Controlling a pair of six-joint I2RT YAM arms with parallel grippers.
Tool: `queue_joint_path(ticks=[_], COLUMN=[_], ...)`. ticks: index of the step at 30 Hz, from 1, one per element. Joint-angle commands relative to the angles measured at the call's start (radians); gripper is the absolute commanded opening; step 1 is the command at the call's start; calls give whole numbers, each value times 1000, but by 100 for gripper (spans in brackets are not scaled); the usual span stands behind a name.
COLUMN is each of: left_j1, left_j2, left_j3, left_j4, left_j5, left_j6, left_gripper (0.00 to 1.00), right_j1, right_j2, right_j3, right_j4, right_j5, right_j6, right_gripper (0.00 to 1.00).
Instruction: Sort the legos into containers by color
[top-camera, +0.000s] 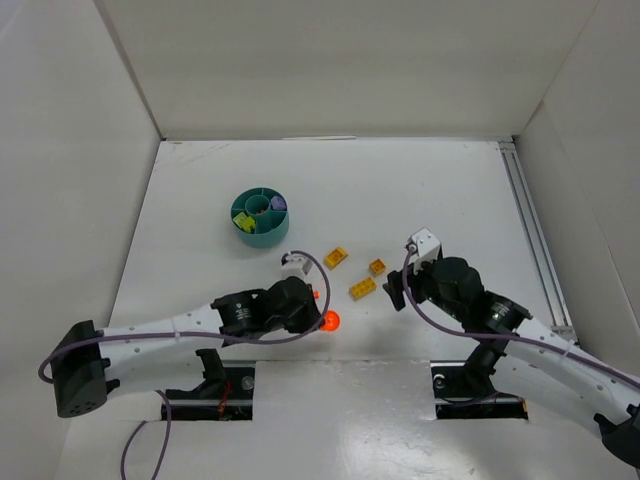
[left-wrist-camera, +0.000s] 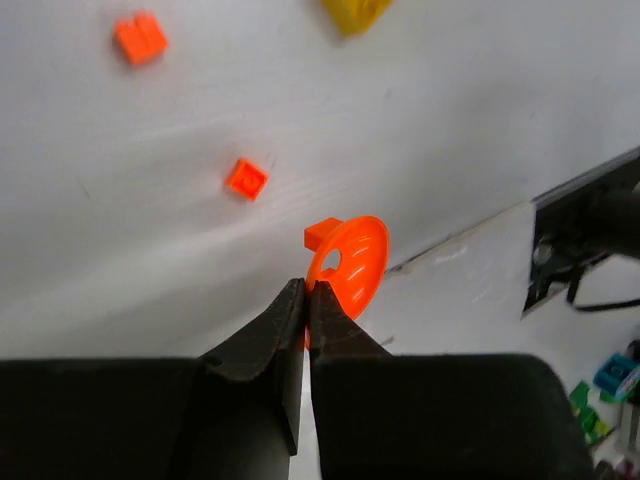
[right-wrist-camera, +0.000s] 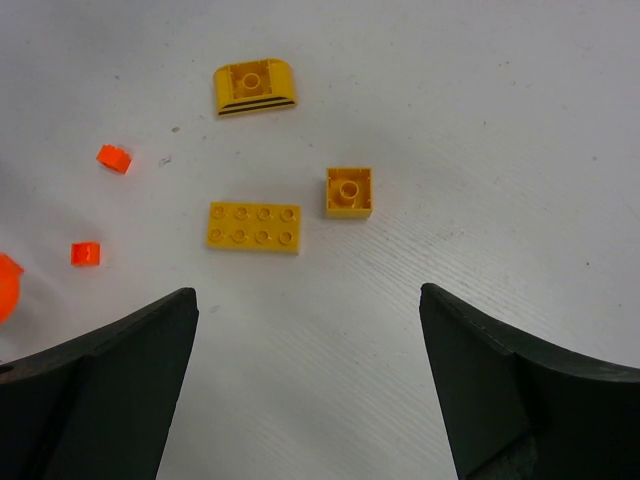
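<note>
Overhead, two close wrist views — shared yellow legos (top-camera: 363, 288)

Left arm (top-camera: 165, 330) and right arm (top-camera: 570, 360) are white with black joints, fingers (left-wrist-camera: 260, 340) and purple cables (top-camera: 324, 275)

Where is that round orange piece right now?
The round orange piece is pinched in the left claw, low in the top view near the table's front edge, a tiny orange bit close beside it.
</note>
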Motion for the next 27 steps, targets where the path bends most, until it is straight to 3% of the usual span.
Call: queue_joint_path(ticks=[1, 4, 6, 9, 13, 19, 24, 27], left_j1=[-4, 9, 81, 233, 408, 725, 761, 829], left_j2=[-24, 15, 48, 100, 160, 307, 417, 467], left_j3=[175, 357, 443, 526, 624, 735, 770, 761], left_j4=[-140, -261, -278, -87, 54, 105, 85, 99], left_j5=[-291, -490, -631, -542, -392, -311, -437, -405], left_j6=[16, 16, 63, 330, 536, 643, 719, 743], left_gripper=[0, 0, 0, 0, 0, 0, 0, 0], right_j1=[6, 6, 6, 6, -25, -123, -241, -282], right_j2=[-30, -53, -62, -50, -7, 91, 215, 298], right_j3=[-4, -4, 7, 29, 85, 124, 173, 202], right_j4=[-17, -26, -27, -27, -27, 18, 59, 81], right_j5=[39, 64, 76, 75, 66, 9, -103, -206], right_j6=[9, -2, -2, -56, -103, -159, -226, -260], right_gripper=[96, 96, 96, 96, 99, 99, 99, 99])
